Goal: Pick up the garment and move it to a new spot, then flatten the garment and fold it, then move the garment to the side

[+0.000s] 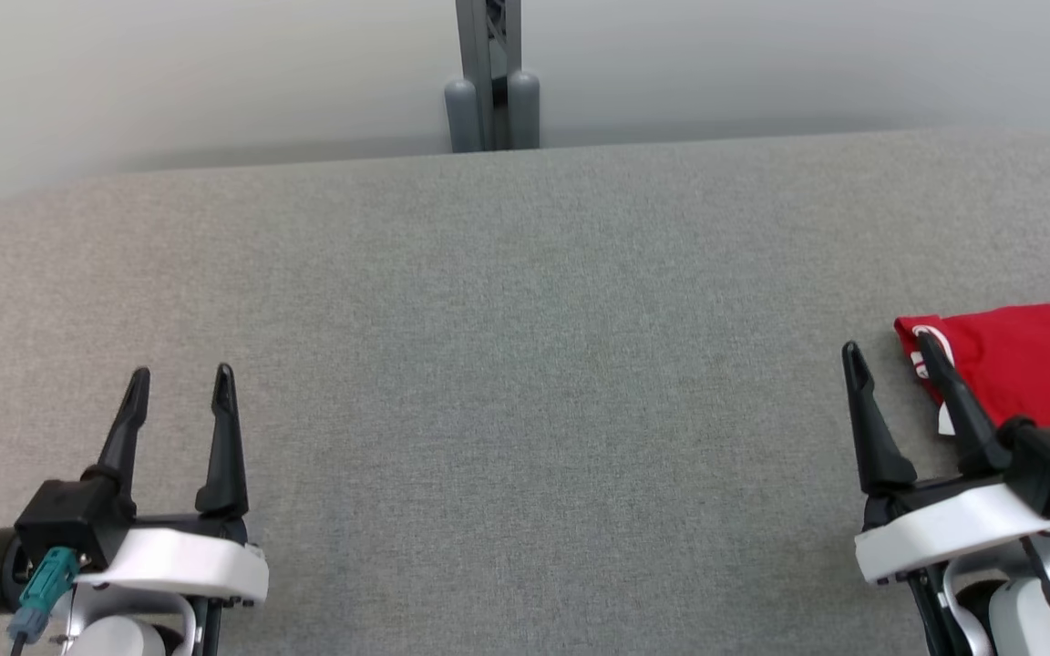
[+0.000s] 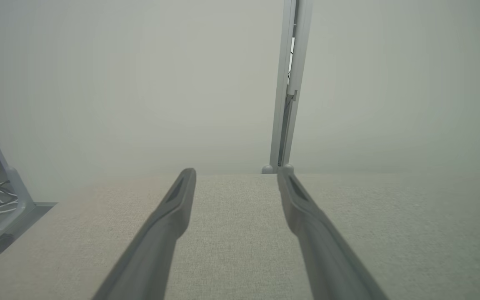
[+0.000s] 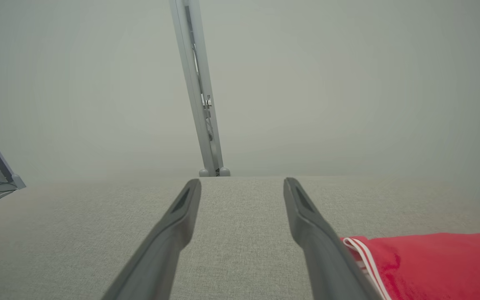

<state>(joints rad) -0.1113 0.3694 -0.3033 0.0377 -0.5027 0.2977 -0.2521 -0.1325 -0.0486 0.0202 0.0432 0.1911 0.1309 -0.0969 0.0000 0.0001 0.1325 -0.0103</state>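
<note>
Fingers (image 1: 222, 437) on both arms stand spread wide and released, grasping nothing. From my station I see the left gripper (image 1: 182, 372) and the right gripper (image 1: 886, 344) poised over a broad grey fabric-covered bench (image 1: 525, 364) that stretches ahead of and between them. A red cloth garment (image 1: 1026, 355) with white striped trim lies on the bench just outside the right gripper's outer finger, its trimmed edge level with that fingertip; whether they touch I cannot tell. Well beyond the fingertips, a grey metal post (image 1: 488, 73) rises behind the bench's far edge.
</note>
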